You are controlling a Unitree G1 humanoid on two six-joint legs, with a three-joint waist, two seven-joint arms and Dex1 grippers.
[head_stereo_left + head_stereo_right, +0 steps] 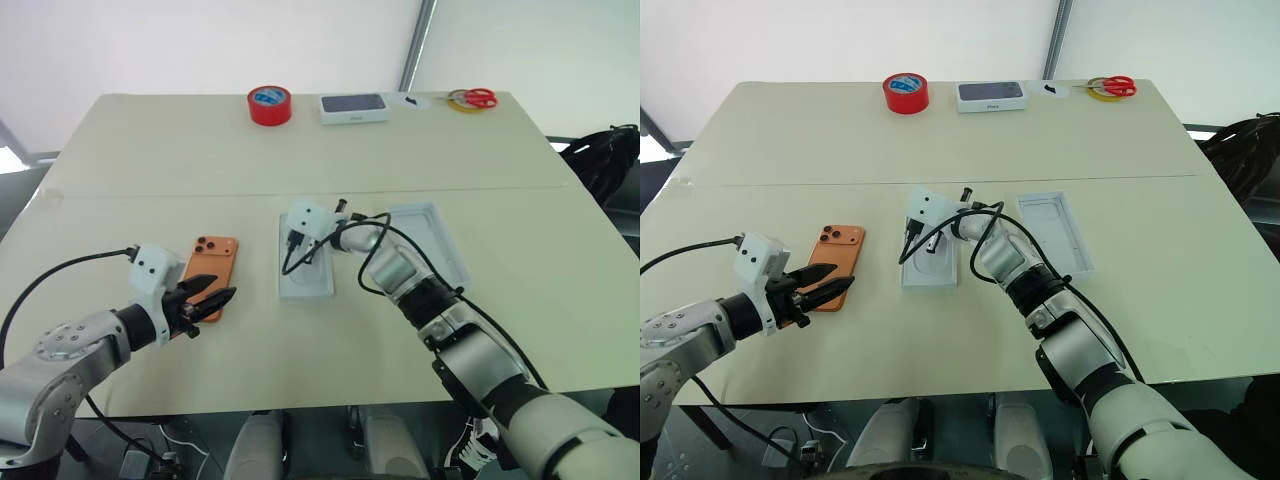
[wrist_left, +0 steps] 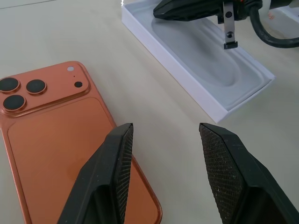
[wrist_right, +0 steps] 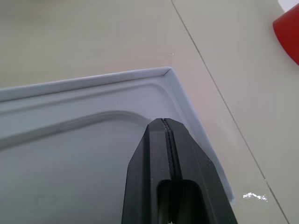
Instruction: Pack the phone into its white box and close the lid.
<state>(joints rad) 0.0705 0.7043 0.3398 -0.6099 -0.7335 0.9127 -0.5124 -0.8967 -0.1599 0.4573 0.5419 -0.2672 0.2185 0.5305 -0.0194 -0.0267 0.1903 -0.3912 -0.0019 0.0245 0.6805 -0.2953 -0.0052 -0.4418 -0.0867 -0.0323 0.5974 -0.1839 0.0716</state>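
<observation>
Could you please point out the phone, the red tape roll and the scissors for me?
phone [image 1: 207,271]: left eye view, middle of its orange back.
red tape roll [image 1: 270,105]: left eye view, its side wall.
scissors [image 1: 480,97]: left eye view, red handles.

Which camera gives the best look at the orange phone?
The left wrist view: the phone lies back up on the table, close enough to show its three lenses, with the open left hand just above it. Both eye views show it whole but small. The right wrist view looks into a white tray instead.
</observation>
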